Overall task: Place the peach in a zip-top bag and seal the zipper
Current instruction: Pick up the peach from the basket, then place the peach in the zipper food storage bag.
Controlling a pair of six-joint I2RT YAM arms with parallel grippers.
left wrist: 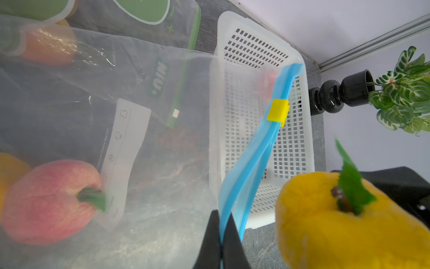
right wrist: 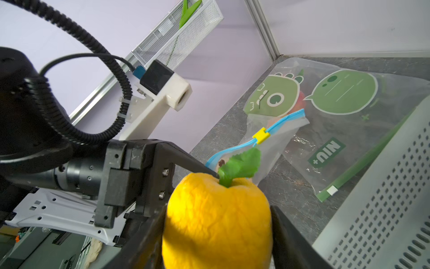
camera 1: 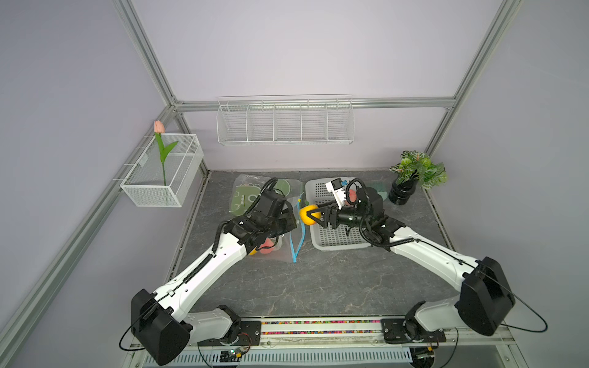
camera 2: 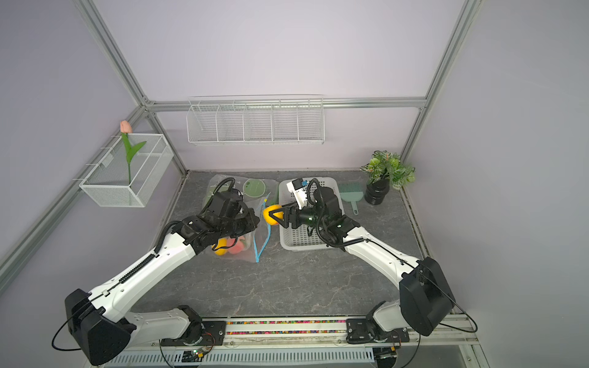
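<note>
Yellow fuzzy peach [right wrist: 216,219], stem toward the clear blue-zippered bag [left wrist: 162,151], clamped in my right gripper [right wrist: 218,233]; only the left wrist view shows my left gripper [left wrist: 221,223] pinching its edge.

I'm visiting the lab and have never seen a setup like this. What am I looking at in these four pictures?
These are two robot arms, left arm and right arm, each ending in a two-fingered gripper. Two pictures look down from overhead at nearly the same angle; the other two come from cameras on the arms' wrists. On the grey table lie a clear zip bag with a pink peach inside, a green-printed bag, a white basket and a potted plant. The left gripper is shut, pinching the bag's blue zipper edge. The right gripper holds a yellow peach close to the bag's mouth.
</note>
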